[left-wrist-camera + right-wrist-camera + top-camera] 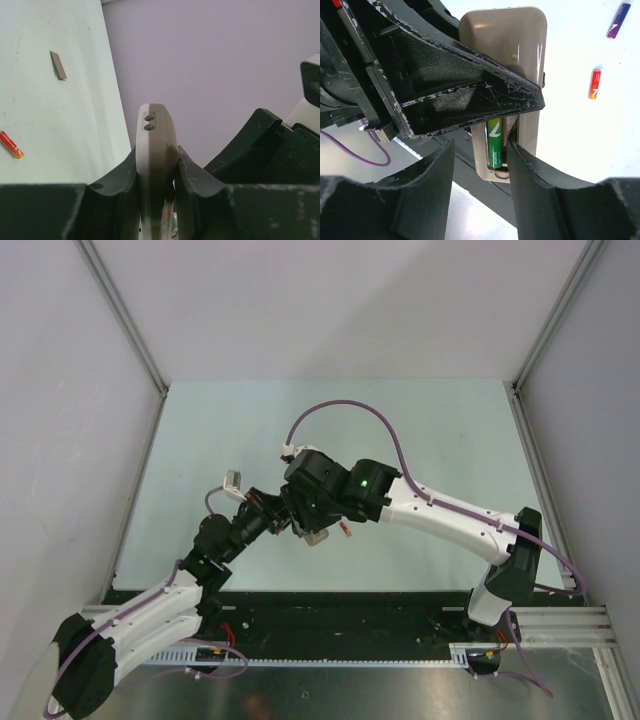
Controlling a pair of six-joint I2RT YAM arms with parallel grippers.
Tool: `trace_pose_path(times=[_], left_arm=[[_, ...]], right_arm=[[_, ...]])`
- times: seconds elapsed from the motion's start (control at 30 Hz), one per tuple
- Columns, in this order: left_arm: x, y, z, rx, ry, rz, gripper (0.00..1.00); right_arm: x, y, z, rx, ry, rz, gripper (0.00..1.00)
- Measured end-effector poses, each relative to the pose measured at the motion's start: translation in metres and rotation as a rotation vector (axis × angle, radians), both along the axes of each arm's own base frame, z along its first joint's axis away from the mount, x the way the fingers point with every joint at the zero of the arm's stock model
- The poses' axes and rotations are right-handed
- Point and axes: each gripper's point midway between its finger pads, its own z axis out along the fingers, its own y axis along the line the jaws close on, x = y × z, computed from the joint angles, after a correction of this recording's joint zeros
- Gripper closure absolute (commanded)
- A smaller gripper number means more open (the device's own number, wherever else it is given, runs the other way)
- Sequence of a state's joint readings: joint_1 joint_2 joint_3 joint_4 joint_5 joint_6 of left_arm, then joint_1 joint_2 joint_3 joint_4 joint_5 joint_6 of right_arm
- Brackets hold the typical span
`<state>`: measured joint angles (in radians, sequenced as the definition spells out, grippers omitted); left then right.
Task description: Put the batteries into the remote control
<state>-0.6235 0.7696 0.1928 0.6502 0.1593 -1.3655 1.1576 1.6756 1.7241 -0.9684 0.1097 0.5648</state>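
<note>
One battery in, by the look of it: green battery [495, 142] lying lengthwise in the open bay on the pale back of the remote control [520, 45], towards the lower end in the right wrist view. Hard to say whether fully clicked home, with the top end tucked behind a black finger. Remote itself up off the worktop [50, 120], clamped on either side between the left fingers [115, 190], pressed tight against it. Right fingers [420, 190] spread apart either side of the bay end, gripping nothing as far as visible. Two more out on the worktop, well apart from the remote: red battery [594, 84] and dark blue battery [618, 20], near each other, neither one touched by anything. Small grey cover piece [58, 65] also lying flat on the worktop, off the remote. So roughly a third of the loading done, at a guess. Left to do: red and blue into the bay, if room for both (can't tell the slot count from here), then presumably the cover on.
</note>
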Motion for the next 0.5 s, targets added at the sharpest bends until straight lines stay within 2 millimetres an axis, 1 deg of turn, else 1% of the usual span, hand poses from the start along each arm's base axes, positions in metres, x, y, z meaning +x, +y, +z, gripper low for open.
trace_pose_path(times=[0.5], left_arm=[[-0.0005,0.0006,0.0037,-0.012,-0.006,0.001,1.00]], right_arm=[[0.0035,-0.0042,0.0045,-0.012,-0.019,-0.017,0.46]])
